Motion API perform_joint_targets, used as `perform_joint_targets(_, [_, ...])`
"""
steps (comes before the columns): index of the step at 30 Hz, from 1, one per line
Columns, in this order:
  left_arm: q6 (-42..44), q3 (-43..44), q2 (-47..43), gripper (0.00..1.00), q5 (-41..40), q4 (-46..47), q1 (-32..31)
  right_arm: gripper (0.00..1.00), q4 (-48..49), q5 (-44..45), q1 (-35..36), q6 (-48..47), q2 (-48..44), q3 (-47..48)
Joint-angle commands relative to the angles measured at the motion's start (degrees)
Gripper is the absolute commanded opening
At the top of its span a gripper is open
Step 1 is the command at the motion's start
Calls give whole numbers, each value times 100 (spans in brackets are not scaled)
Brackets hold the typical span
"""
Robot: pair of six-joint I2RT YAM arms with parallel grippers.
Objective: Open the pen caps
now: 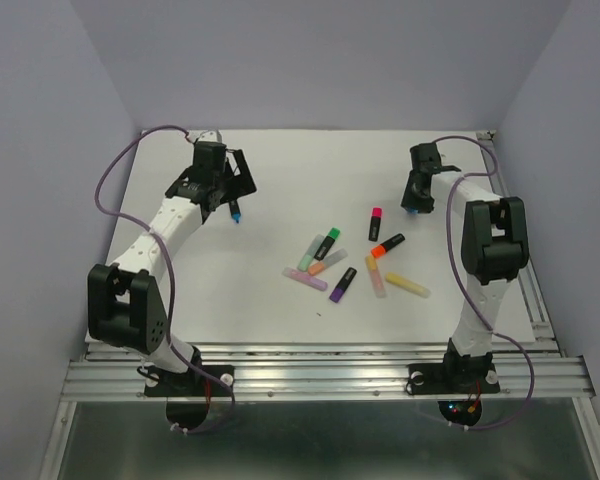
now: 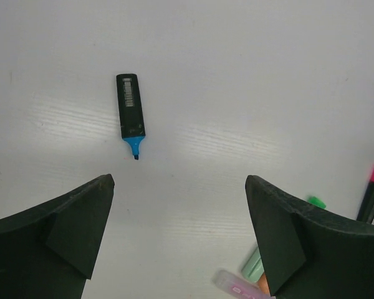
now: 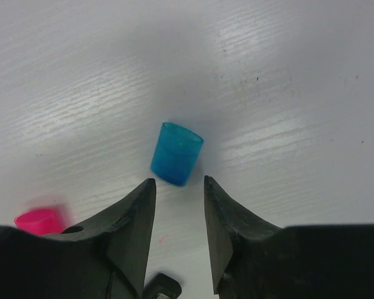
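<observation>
A loose blue pen cap [image 3: 176, 154] lies on the white table just ahead of my right gripper [image 3: 179, 180]. Its jaws stand a little apart with nothing between them. A pink-capped pen lies to the left of that gripper. My left gripper [image 2: 179, 187] is wide open and empty over the table. Beyond it lies an uncapped black highlighter [image 2: 131, 112] with a bare blue tip [image 1: 235, 214]. In the top view, caps still sit on the middle pens: pink [image 1: 377, 213], orange [image 1: 378, 251], green [image 1: 334, 234].
A cluster of highlighters lies mid-table: black barrels [image 1: 343, 283] and pastel ones, yellow [image 1: 407, 286] and lilac [image 1: 305, 279]. Part of this cluster shows at the lower right of the left wrist view, with a lilac pen [image 2: 237, 288]. The table edge runs along the metal rail [image 1: 320, 370].
</observation>
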Motion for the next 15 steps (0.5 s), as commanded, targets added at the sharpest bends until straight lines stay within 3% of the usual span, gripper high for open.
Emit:
perform_joint_targets(1, [-588, -473, -590, 99, -210, -11, 2, 43, 15, 92, -2, 78, -488, -206])
perform_joint_targets(2, [-624, -544, -687, 99, -193, -11, 2, 46, 23, 75, -2, 69, -558, -250])
perform_joint_targets(5, [-729, -781, -1109, 99, -131, -38, 2, 68, 67, 31, -2, 78, -961, -461])
perform_joint_targets(6, [-834, -843, -1319, 99, -218, -90, 2, 97, 59, 66, 6, 156, -1085, -575])
perform_joint_targets(15, [-1344, -1450, -2391, 99, -369, -530, 2, 100, 489, -672, 6, 893, -3253, -1980])
